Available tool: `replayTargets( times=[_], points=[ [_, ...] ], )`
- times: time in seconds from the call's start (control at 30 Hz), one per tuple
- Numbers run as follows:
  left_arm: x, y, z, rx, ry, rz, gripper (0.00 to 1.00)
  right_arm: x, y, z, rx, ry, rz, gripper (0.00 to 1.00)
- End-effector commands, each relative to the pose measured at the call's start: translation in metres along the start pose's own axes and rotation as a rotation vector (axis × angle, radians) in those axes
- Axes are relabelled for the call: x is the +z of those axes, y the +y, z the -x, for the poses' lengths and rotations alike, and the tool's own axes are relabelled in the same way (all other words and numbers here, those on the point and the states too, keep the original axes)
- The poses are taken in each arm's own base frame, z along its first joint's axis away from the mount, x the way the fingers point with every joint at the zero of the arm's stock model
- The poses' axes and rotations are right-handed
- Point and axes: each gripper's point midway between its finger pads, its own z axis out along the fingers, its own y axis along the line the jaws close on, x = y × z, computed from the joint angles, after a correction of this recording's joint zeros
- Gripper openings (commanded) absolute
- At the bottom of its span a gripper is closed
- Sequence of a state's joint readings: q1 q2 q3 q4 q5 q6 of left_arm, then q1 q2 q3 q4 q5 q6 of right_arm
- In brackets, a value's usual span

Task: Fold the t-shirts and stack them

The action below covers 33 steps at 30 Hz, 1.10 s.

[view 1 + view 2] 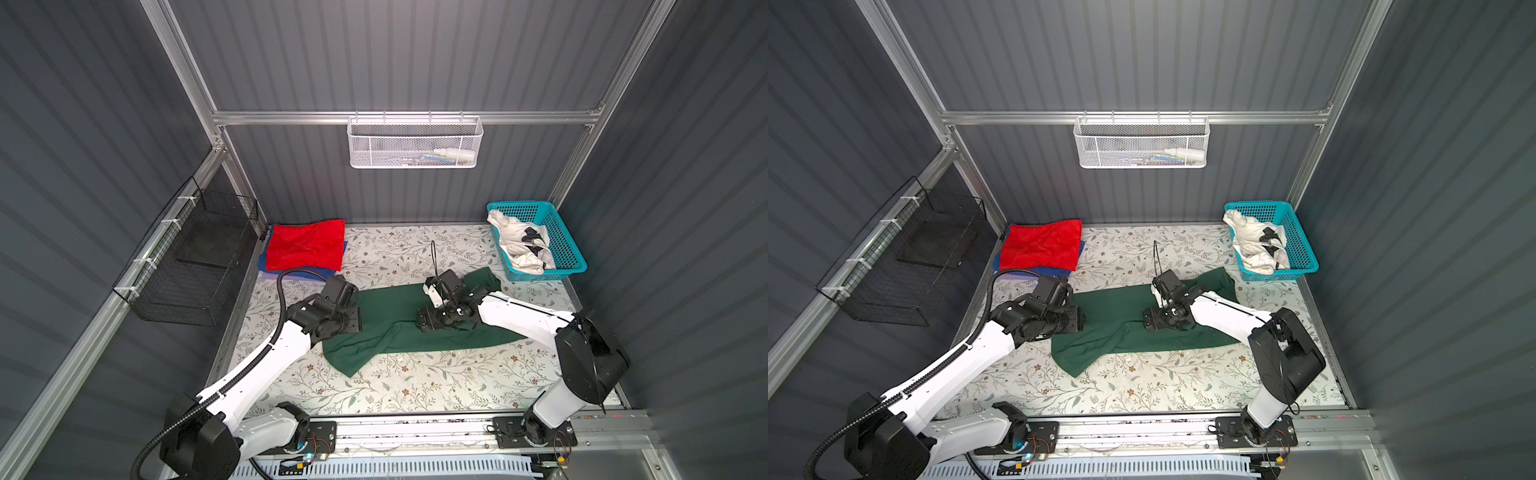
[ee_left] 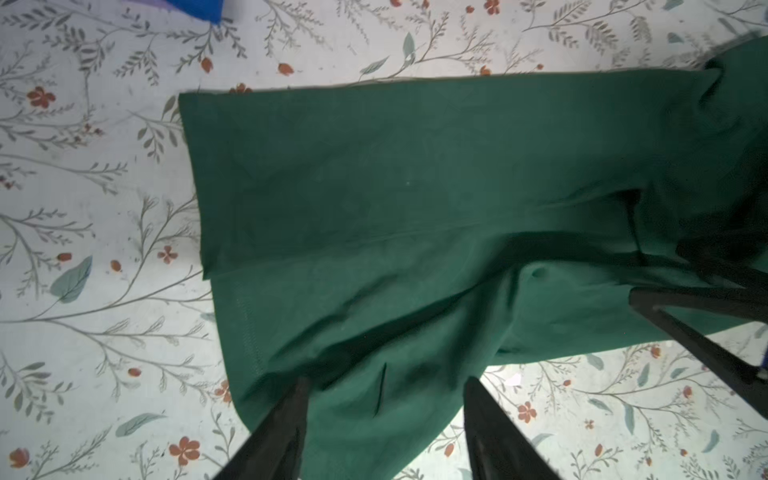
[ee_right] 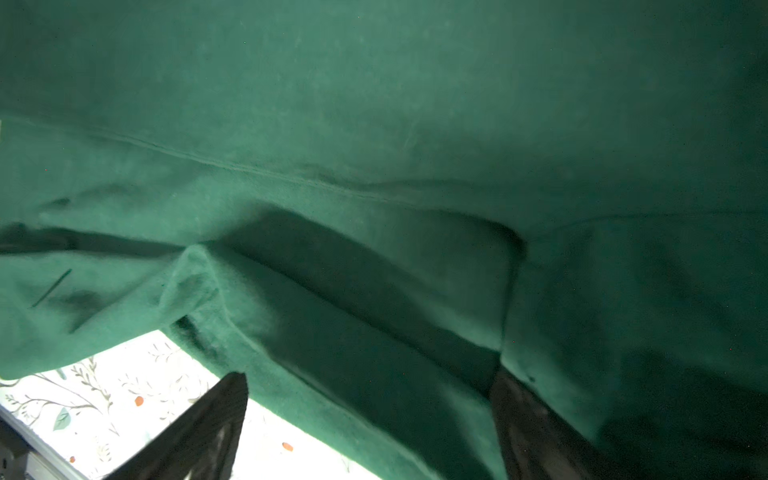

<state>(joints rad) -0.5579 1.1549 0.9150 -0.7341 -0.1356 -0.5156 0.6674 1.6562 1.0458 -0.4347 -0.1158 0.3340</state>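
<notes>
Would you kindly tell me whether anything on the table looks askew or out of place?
The dark green t-shirt mid-table is folded unevenly: a creased flap juts out diagonally toward the front edge. The white t-shirt lies crumpled in the turquoise basket, spilling over its rim.

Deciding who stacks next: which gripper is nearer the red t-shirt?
Left. The left gripper hangs over the green t-shirt at its left end, close to the red t-shirt; the right gripper is over its middle, farther away.
</notes>
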Motion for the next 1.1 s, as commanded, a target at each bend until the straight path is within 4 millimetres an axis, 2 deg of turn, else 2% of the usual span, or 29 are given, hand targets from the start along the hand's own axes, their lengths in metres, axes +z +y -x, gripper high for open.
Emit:
replayTargets(
  times=[0.0,0.1,0.23,0.37,0.43,0.63,0.8,0.93,1.07],
  points=[
    [-0.007,0.015,-0.021,-0.024,0.044,0.056,0.55,0.001,0.000,0.004,-0.035,0.010,-0.044,0.93],
    [-0.013,0.017,-0.036,-0.035,0.083,0.055,0.52,0.006,0.003,0.005,-0.034,0.029,-0.043,0.93],
    [-0.016,0.014,-0.062,-0.070,0.135,0.033,0.52,0.011,0.003,0.006,-0.024,0.050,-0.051,0.93],
    [-0.016,0.012,-0.080,-0.110,0.149,0.019,0.50,0.013,0.004,0.006,-0.018,0.057,-0.050,0.93],
    [-0.013,0.009,-0.088,-0.128,0.158,0.008,0.44,0.014,0.004,0.006,-0.015,0.061,-0.048,0.93],
    [0.002,-0.007,-0.115,-0.105,0.215,-0.014,0.34,0.016,0.004,0.003,-0.011,0.073,-0.050,0.93],
    [0.010,-0.009,-0.127,-0.063,0.241,0.021,0.27,0.017,0.004,0.003,-0.012,0.076,-0.047,0.93],
    [0.015,-0.017,-0.137,-0.031,0.254,0.027,0.25,0.018,0.003,0.001,-0.010,0.082,-0.050,0.93],
    [0.023,-0.010,-0.151,-0.004,0.289,0.101,0.32,0.018,0.004,0.001,-0.011,0.081,-0.046,0.93]
  ],
)
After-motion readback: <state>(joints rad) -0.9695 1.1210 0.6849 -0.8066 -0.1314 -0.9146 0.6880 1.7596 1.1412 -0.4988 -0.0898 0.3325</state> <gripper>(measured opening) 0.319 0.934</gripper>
